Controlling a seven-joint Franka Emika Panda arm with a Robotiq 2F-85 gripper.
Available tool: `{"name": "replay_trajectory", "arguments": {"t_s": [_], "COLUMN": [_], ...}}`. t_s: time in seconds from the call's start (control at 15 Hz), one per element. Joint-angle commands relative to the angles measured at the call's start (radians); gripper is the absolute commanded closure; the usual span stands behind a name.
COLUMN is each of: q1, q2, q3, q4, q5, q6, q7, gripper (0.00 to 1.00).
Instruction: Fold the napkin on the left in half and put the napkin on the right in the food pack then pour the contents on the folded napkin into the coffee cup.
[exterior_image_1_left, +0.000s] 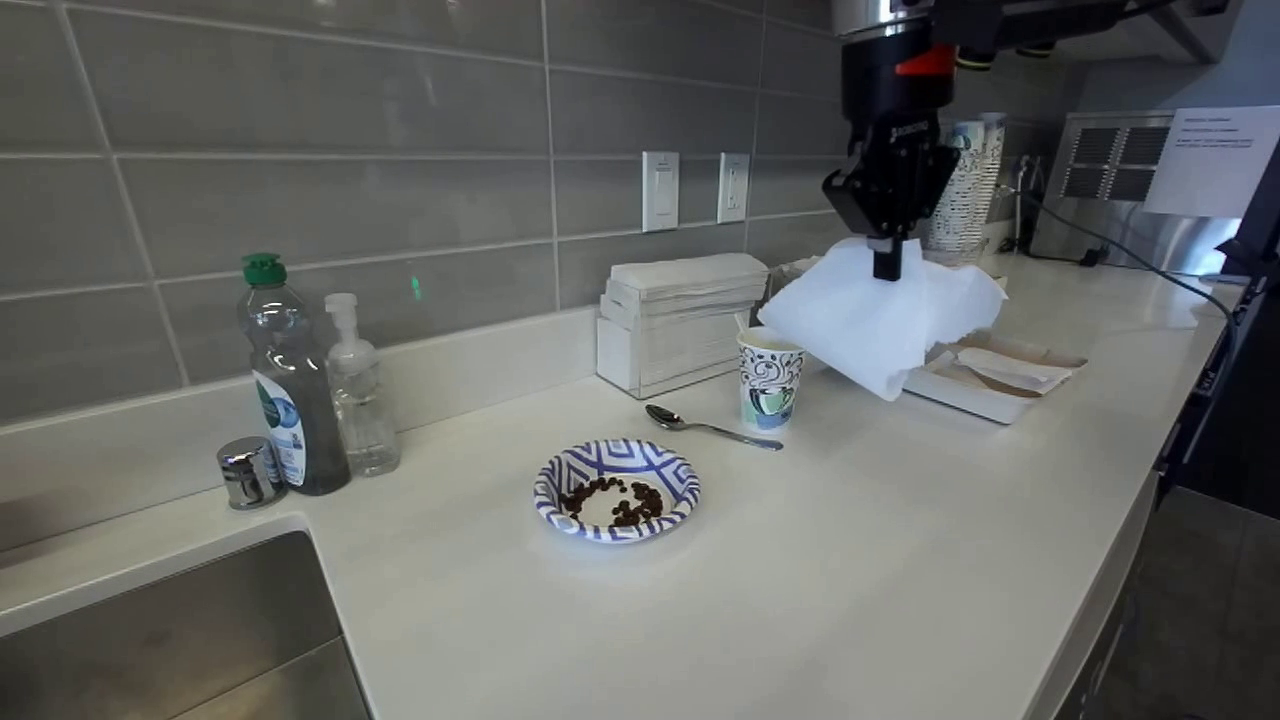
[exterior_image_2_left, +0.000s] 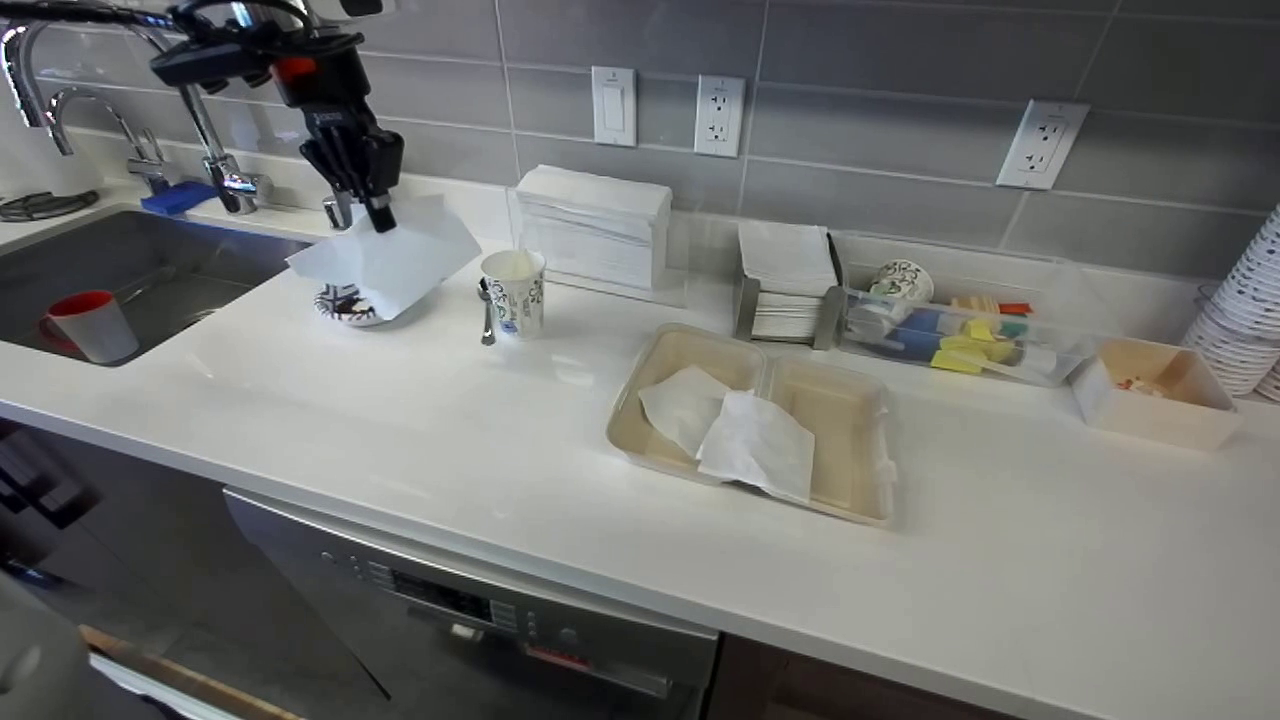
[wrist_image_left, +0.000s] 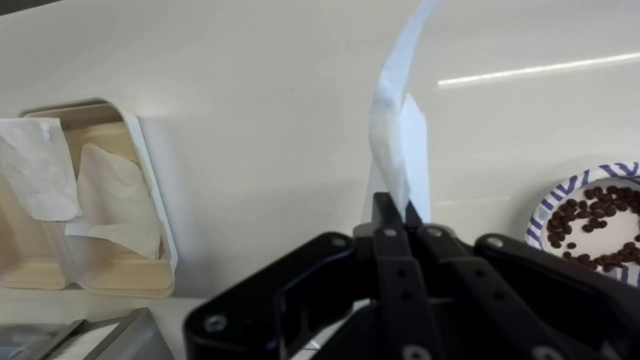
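My gripper (exterior_image_1_left: 886, 262) is shut on a white napkin (exterior_image_1_left: 865, 320) and holds it in the air. In the wrist view the napkin (wrist_image_left: 392, 115) is pinched between the fingertips (wrist_image_left: 404, 206). The food pack (exterior_image_2_left: 850, 440) lies open on the counter. Two white napkins (exterior_image_2_left: 680, 405) (exterior_image_2_left: 762, 445) lie in it, one across its middle. The coffee cup (exterior_image_1_left: 770, 385) stands upright with a pale stick in it. A blue-and-white paper bowl (exterior_image_1_left: 555, 500) holds dark coffee beans (exterior_image_1_left: 640, 500). In an exterior view the hanging napkin (exterior_image_2_left: 405, 255) partly hides the bowl (exterior_image_2_left: 340, 308).
A spoon (exterior_image_1_left: 710, 428) lies between bowl and cup. A napkin dispenser (exterior_image_1_left: 690, 315) stands behind the cup at the wall. Soap bottles (exterior_image_1_left: 290, 390) stand by the sink (exterior_image_1_left: 180, 620). A napkin holder (exterior_image_2_left: 790, 285), clear bin (exterior_image_2_left: 960, 340) and small box (exterior_image_2_left: 1150, 410) stand behind and beside the pack.
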Motion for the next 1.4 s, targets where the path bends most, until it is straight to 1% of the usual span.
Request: {"name": "replay_trajectory", "arguments": {"t_s": [0.0,0.6,1.33], "q1": [-0.008,-0.049,-0.075], "q2": [-0.009,0.033,0.091], "q3": [0.005,-0.014,-0.026], "q4": [-0.003,0.053,0.075], "q5": [-0.026,-0.034,-0.106], "q6": [0.027,0.067,0.207], "q7": [0.020,0.062,0.087], "gripper": [1.00,1.00,1.00]}}
